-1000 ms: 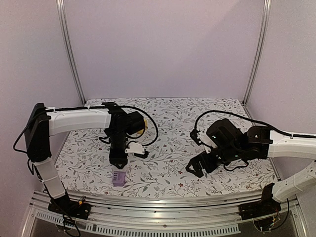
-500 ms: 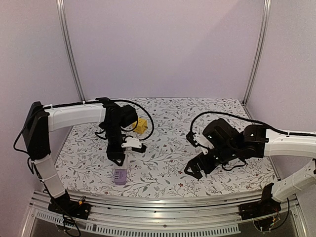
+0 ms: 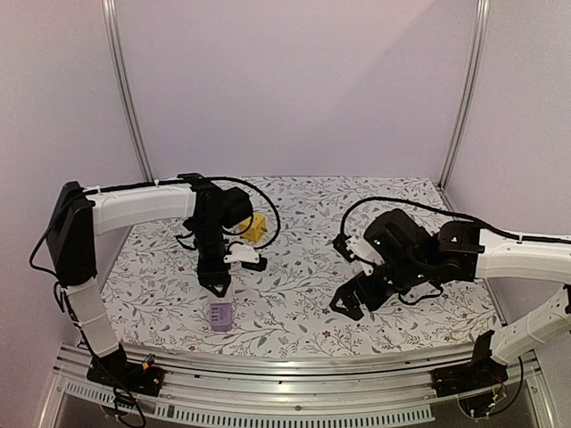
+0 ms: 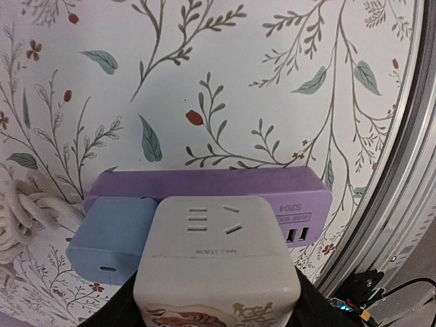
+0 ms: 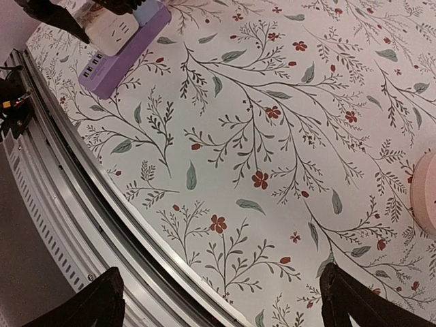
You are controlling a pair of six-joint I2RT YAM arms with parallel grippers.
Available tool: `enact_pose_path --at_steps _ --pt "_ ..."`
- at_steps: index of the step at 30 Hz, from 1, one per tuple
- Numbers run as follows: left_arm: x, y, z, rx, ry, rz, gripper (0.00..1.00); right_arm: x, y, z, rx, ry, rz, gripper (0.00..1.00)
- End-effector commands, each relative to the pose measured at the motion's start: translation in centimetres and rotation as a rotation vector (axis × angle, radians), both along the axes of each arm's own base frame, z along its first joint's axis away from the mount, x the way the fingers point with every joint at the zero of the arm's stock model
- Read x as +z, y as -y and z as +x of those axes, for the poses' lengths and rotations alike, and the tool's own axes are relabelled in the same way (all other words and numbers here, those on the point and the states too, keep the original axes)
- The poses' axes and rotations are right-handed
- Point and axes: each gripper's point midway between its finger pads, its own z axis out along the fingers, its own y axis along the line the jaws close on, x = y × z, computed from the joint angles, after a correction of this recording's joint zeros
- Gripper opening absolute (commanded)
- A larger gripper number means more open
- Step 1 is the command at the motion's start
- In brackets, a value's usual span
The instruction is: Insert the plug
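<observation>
Left tool [image 3: 218,283] grips the white cube adapter [image 4: 216,255] by its sides; it is probably stiff, light and slick. The purple power strip [image 4: 204,185] lies just beyond. Right tool [image 5: 225,300] is spread wide and empty.

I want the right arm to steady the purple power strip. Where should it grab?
Probably the bare end with the USB ports, pinched across its long sides from above. The power strip lies flat, and the white plug and a blue charger crowd the rest of its top.
</observation>
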Motion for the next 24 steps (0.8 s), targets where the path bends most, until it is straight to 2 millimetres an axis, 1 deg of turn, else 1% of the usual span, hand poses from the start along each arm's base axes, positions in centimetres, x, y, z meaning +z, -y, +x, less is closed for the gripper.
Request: enact_pose_path --at_steps 1,4,6,10,13,16,20,23,24 --pt "-0.6 -1.3 -1.7 0.07 -0.133 0.028 0.0 1.7 -1.1 0.6 0.014 0.047 0.033 0.99" --pt "2.1 0.1 -1.7 0.141 -0.159 -0.121 0.0 1.7 -1.6 0.8 0.023 0.049 0.032 0.99" --pt "3.1 0.3 -1.8 0.164 -0.149 -0.162 0.0 1.7 -2.0 0.9 0.029 0.047 0.037 0.99" --pt "4.4 -0.8 -2.0 0.18 -0.113 -0.131 0.0 1.7 -2.7 1.0 0.038 0.044 0.049 0.99" --pt "5.0 -1.5 -2.3 0.192 -0.108 -0.132 0.0 1.7 -3.2 0.9 0.051 0.04 0.064 0.99" --pt "6.1 -1.2 -2.3 0.233 -0.102 -0.192 0.0 1.9 -3.9 0.7 0.083 0.032 0.088 0.99" --pt "7.1 -0.9 -2.5 0.257 -0.092 -0.24 0.0 2.5 -4.8 1.0 0.102 0.047 0.102 0.99" --pt "8.3 0.0 -2.9 0.265 -0.105 -0.313 0.0 2.9 -5.7 1.1 0.119 0.046 0.12 0.99" --pt "9.0 0.5 -3.2 0.261 -0.114 -0.352 0.0 3.2 -6.2 1.1 0.132 0.044 0.138 0.99"
